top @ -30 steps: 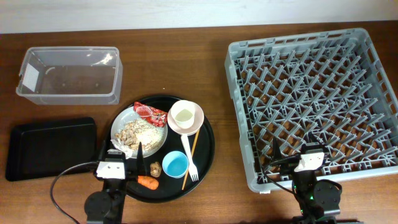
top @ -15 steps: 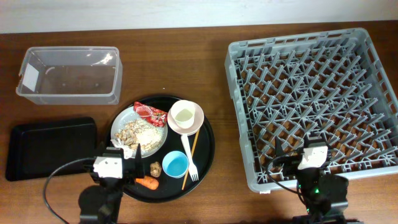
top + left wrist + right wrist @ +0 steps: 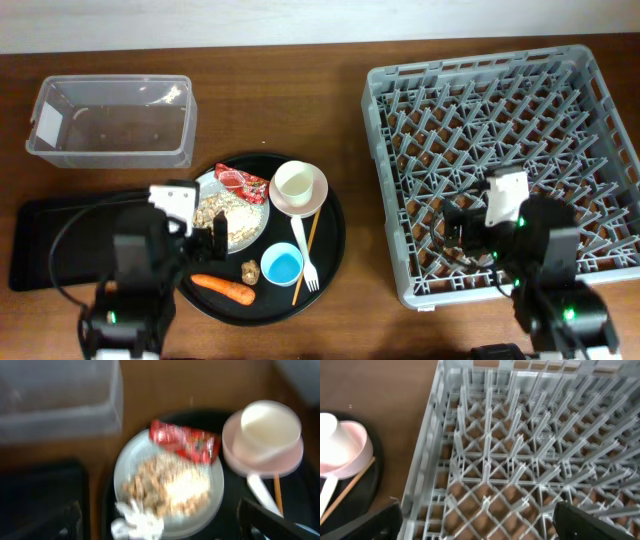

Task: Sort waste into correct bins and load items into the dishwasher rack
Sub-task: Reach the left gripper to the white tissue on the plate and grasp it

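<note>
Overhead: left gripper (image 3: 205, 238) poised over plate (image 3: 263, 222); right gripper (image 3: 450, 230) over rack (image 3: 500, 100), right of plate.
Left wrist: spread, empty; wrapper (image 3: 185, 442) at plate's far rim, tissue (image 3: 135, 522) at near rim; might drag scraps (image 3: 170, 482).
Right wrist: spread, empty; might snag rack.

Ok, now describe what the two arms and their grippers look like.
The left arm and right arm are both black, each with a white block near the wrist. A thin black cable loops beside the left arm, and small green lights glow on the right. The left gripper and right gripper have dark, angular fingers.
</note>
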Controlling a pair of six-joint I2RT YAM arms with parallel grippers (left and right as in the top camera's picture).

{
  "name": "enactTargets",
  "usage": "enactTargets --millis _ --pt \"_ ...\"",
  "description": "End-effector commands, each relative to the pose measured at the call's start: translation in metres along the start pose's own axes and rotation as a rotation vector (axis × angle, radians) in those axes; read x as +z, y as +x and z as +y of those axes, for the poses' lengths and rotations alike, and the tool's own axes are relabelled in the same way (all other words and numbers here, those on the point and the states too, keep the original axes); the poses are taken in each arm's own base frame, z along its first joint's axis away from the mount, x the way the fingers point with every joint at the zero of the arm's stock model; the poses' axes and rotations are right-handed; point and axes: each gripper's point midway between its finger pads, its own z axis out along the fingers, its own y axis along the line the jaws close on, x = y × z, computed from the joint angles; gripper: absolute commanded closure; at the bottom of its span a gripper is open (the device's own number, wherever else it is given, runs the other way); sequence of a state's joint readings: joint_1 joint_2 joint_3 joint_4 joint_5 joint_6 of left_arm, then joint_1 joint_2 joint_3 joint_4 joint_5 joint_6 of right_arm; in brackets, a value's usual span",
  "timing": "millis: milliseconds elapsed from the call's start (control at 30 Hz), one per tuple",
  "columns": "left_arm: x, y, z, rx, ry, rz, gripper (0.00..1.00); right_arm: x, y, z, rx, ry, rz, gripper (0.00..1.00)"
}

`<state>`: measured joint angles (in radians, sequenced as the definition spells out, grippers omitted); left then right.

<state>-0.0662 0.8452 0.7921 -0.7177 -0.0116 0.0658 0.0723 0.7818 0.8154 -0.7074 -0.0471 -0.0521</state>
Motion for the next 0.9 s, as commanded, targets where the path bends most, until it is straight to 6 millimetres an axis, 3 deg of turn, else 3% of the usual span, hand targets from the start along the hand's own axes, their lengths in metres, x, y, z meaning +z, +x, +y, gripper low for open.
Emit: enactTargets --millis 0,233,300,467,667,867 --pt "0.004 -0.004 0.0 -0.008 0.014 0.144 0.01 0.0 -0.002 0.009 0.011 -0.052 0.103 0.01" --pt "0.013 0.006 -0.007 -0.024 0.06 0.278 0.01 0.007 0.009 0.01 0.019 -0.064 0.196 0.01" --pt "0.016 0.009 -0.003 -0.109 0.042 0.297 0.01 0.007 0.009 0.01 0.018 -0.064 0.196 0.01" --pt "0.032 0.035 0.013 -0.389 -0.039 0.437 0.01 0.007 0.009 0.01 0.018 -0.063 0.198 0.01" --pt "0.055 0.066 0.004 -0.528 -0.038 0.626 0.01 0.007 0.009 0.01 0.019 -0.064 0.199 0.01" --pt "0.072 0.084 0.002 -0.645 -0.093 0.721 0.23 0.007 0.01 0.01 0.019 -0.064 0.2 0.01"
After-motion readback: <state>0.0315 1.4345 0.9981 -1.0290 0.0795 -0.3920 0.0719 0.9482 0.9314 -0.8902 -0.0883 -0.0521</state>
